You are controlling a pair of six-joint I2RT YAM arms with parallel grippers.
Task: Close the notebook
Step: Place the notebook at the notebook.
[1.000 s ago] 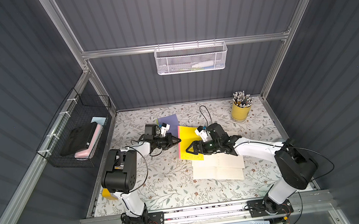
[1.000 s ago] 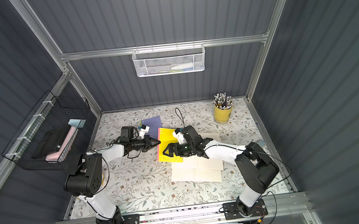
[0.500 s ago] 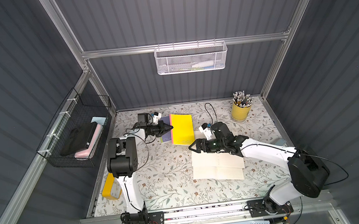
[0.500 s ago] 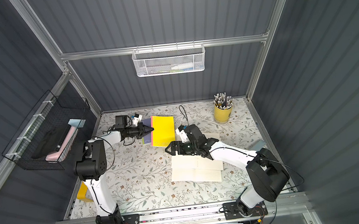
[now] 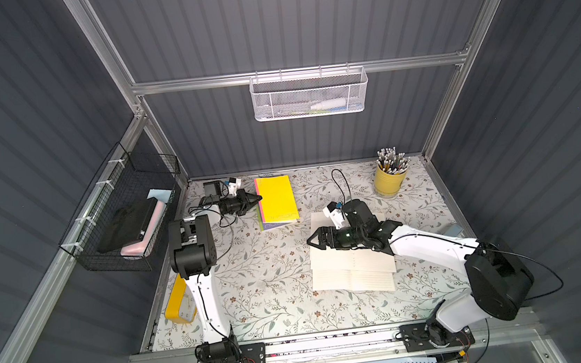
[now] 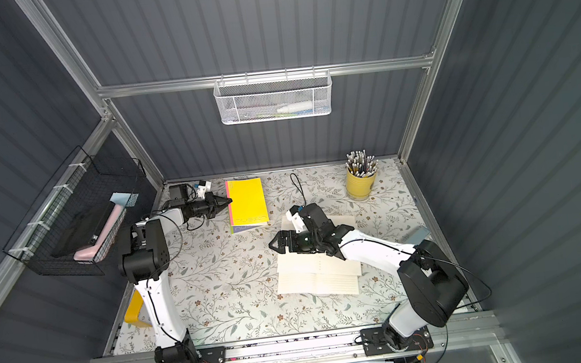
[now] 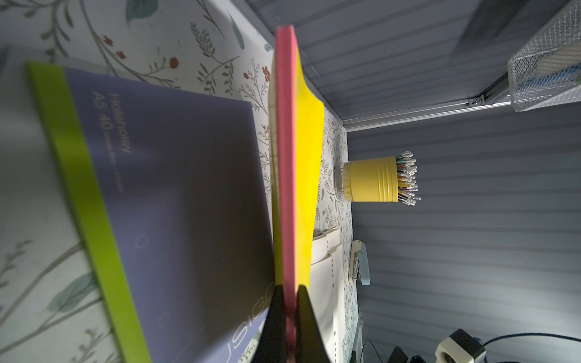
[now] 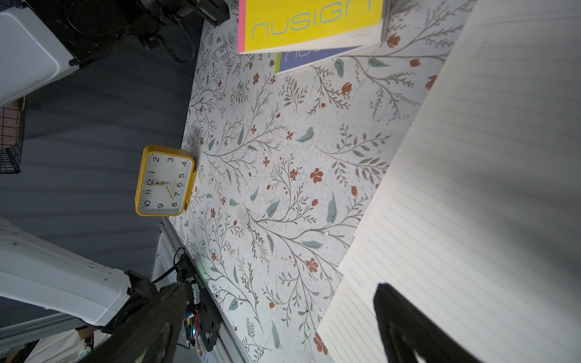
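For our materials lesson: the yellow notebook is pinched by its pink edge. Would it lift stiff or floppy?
Probably floppy: the yellow notebook bows away from its pink edge in the left wrist view. Likely light, since it looks thin. The left gripper, shut on that edge alone, would probably let the far side sag.

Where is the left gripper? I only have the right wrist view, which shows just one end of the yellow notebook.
Observer: The left gripper is shut on the yellow notebook, pinching its pink spine.
Operator: Is that notebook closed along its whole length?
Observer: Yes. In both top views its whole yellow cover faces up, shut.
Operator: How much of the lined notebook is open?
Observer: Both its pages lie spread flat, partly under the right arm.
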